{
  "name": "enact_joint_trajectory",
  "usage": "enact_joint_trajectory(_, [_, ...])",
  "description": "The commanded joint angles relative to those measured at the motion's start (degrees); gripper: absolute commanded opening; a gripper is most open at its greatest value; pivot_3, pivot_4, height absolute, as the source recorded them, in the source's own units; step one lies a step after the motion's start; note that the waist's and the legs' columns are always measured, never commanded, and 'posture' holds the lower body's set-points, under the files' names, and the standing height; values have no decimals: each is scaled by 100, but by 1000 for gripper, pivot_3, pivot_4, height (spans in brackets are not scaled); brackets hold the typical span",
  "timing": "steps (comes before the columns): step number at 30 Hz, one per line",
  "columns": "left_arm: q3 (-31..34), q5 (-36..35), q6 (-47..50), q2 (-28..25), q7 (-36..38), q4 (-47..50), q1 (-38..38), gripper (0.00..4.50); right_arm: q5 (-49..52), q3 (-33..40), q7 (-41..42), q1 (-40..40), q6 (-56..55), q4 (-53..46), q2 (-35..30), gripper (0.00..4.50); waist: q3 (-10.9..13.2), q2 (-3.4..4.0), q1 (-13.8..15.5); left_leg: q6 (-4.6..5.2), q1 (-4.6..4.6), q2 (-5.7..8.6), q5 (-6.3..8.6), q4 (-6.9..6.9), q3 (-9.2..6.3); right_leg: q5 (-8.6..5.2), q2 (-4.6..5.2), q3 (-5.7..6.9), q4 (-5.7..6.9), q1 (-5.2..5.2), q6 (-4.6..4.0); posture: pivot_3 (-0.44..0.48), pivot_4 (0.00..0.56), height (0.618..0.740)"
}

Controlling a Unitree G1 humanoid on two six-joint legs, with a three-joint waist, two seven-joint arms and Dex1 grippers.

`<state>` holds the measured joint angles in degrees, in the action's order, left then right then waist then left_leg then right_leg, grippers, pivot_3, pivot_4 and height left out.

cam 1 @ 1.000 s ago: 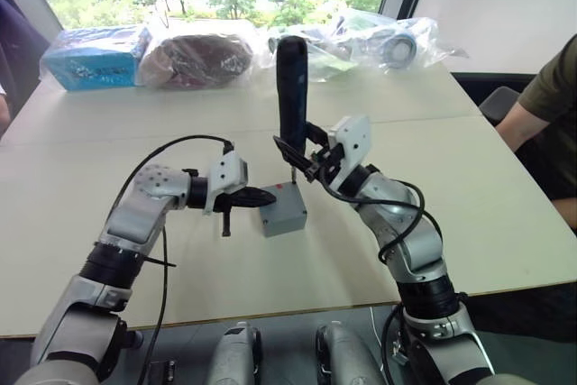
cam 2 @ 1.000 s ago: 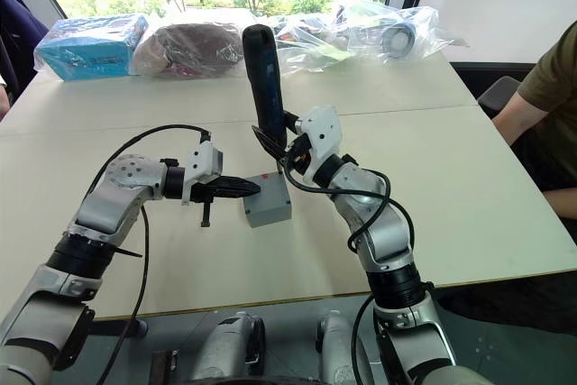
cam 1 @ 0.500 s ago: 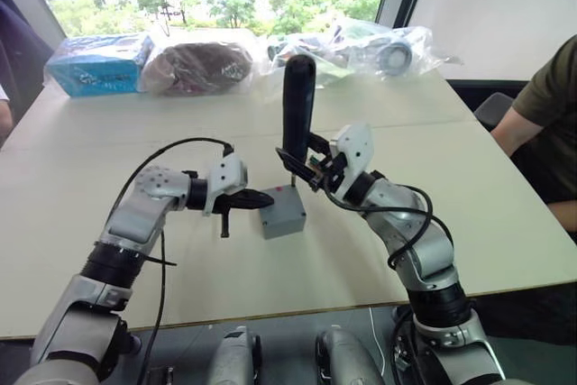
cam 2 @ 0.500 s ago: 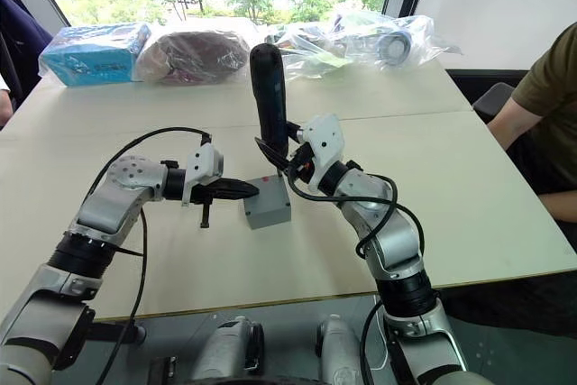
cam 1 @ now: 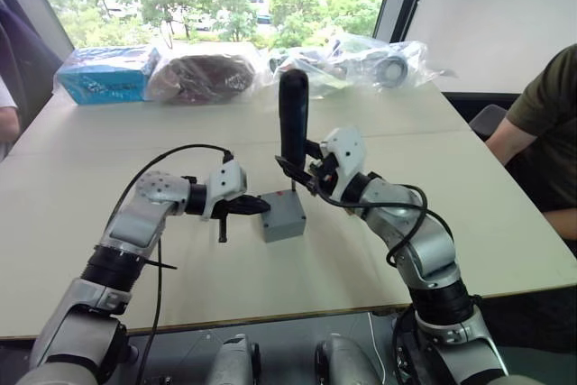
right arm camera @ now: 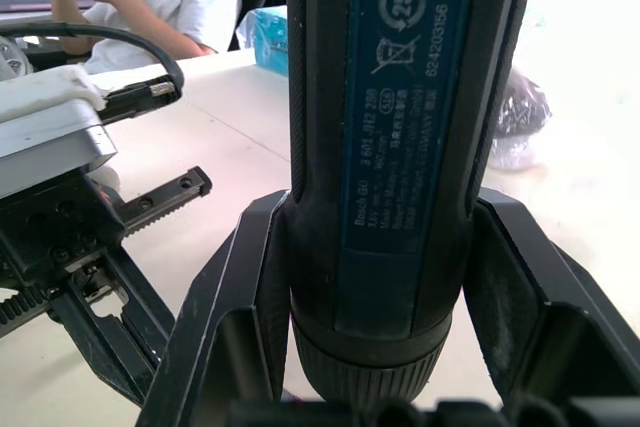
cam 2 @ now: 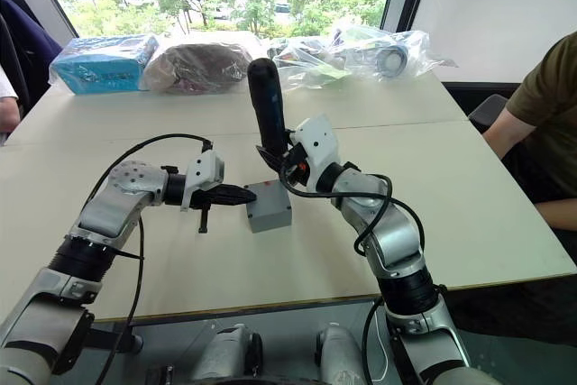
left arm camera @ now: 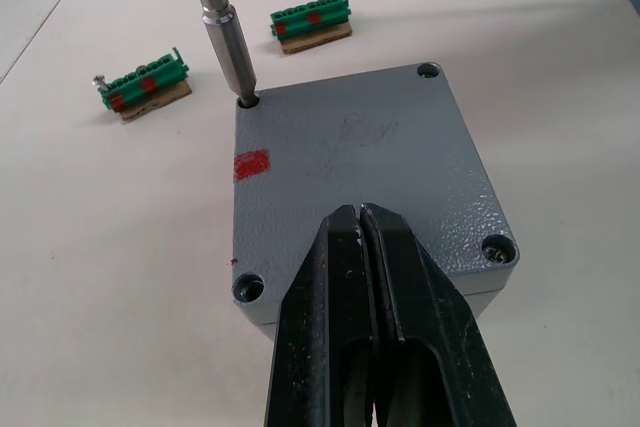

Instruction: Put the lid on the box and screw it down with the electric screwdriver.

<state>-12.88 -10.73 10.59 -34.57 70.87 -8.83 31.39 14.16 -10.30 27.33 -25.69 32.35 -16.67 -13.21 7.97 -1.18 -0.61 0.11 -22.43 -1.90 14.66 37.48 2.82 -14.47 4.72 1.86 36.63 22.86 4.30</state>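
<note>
The grey box (cam 1: 285, 220) sits mid-table with the flat grey lid (left arm camera: 380, 152) on top of it; a red mark shows near one edge of the lid. The black electric screwdriver (cam 1: 292, 119) stands upright with its metal bit (left arm camera: 228, 42) in a corner screw hole of the lid. My right gripper (cam 1: 303, 171) is shut on the screwdriver's lower body. Coming from the left, my left gripper (left arm camera: 358, 213) is shut, with its tips at the lid's left edge.
Two small green connector blocks (left arm camera: 312, 23) (left arm camera: 144, 82) lie on the table just to the right of the box. Plastic-wrapped items (cam 1: 374, 50) and a blue package (cam 1: 101, 74) line the far edge. A person (cam 1: 543, 123) sits at the right, another at the left edge (cam 1: 7, 122).
The screwdriver and my right gripper have come lower, so the bit now meets the lid's corner hole. The whole view has also shifted slightly. My left gripper stays at the box.
</note>
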Motion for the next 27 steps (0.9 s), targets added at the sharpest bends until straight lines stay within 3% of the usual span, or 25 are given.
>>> enact_joint_trajectory(1, [-85,68,-29,20,27,27,-32,0,124,-199,33,357,892,507,-24,1879,-12,4,-3,0,10,0,0,-27,-1,0,-1,1,-28,-10,0,0,150,740])
enact_joint_trajectory(17, [-72,48,33,58,29,117,-46,0,228,-112,-32,107,1206,203,-144,1879,-16,15,-13,0,9,-3,0,-49,-2,-1,21,2,-50,3,-3,0,150,740])
enact_joint_trajectory(27, [-10,-60,176,82,34,300,-7,0,597,606,-286,-966,1730,-481,-100,1879,-3,31,1,0,-74,3,0,-43,-1,3,35,4,-50,68,-5,0,150,740])
